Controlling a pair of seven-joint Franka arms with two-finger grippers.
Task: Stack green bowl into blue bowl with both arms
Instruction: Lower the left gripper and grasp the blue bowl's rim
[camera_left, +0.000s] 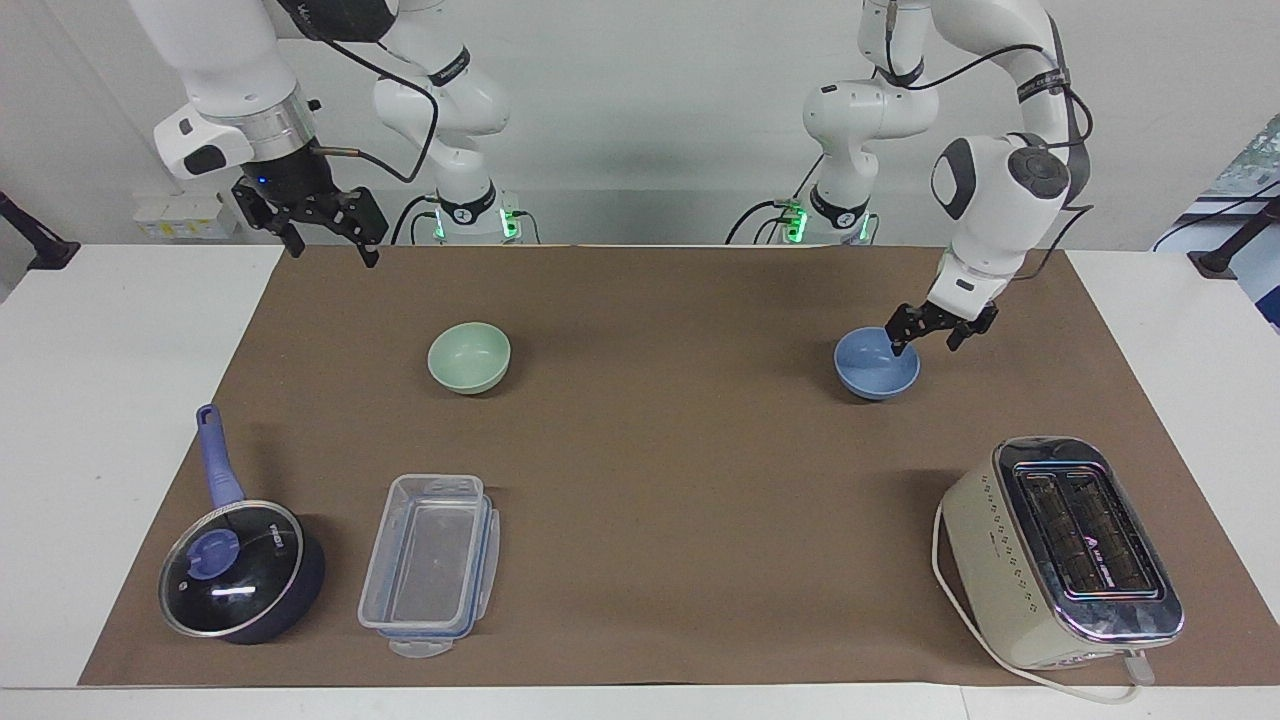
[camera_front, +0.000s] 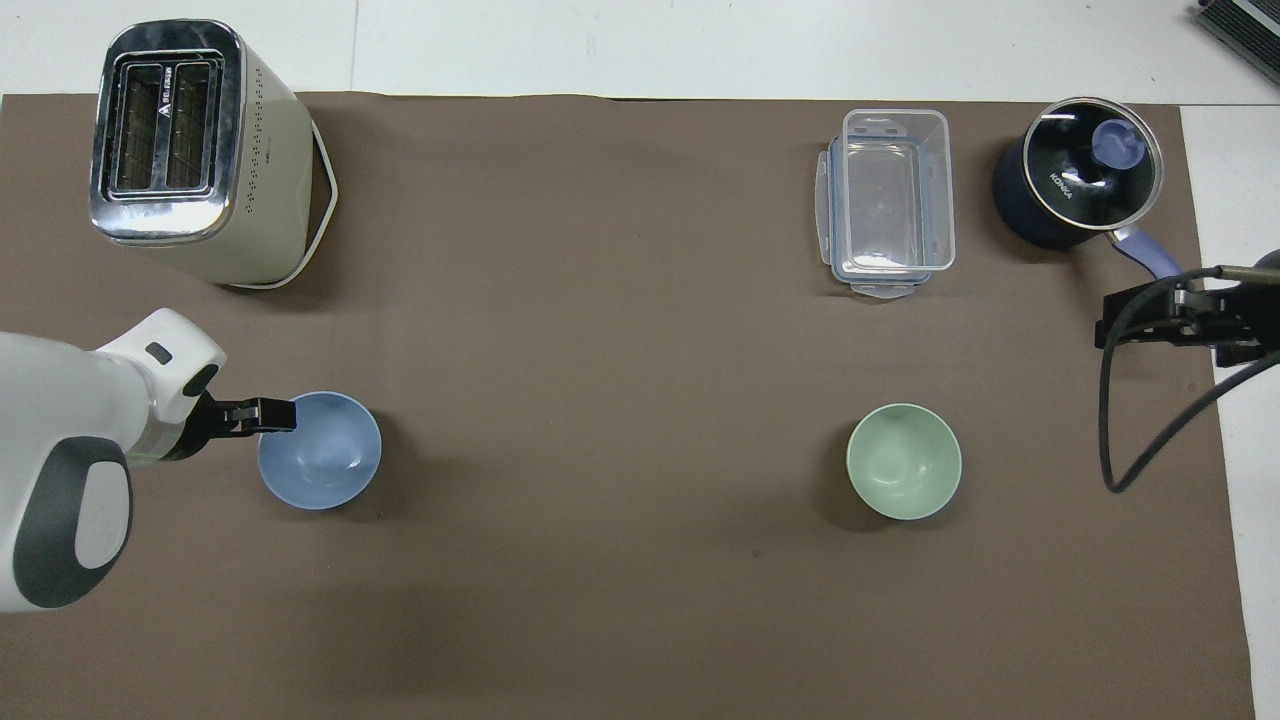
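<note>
Coming down above blue bowl (camera_left: 877, 365) rim, left gripper (camera_left: 927, 339) parted (right gripper (camera_left: 327, 240) parted, waiting).

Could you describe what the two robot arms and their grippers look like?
Both arms are glossy white, built of rounded segments with dark grey-black joint caps and bands. Green lights glow at both bases. Loose black cables run along each arm. The left gripper and the right gripper are black and two-fingered; a silver ring sits above the right one.
</note>
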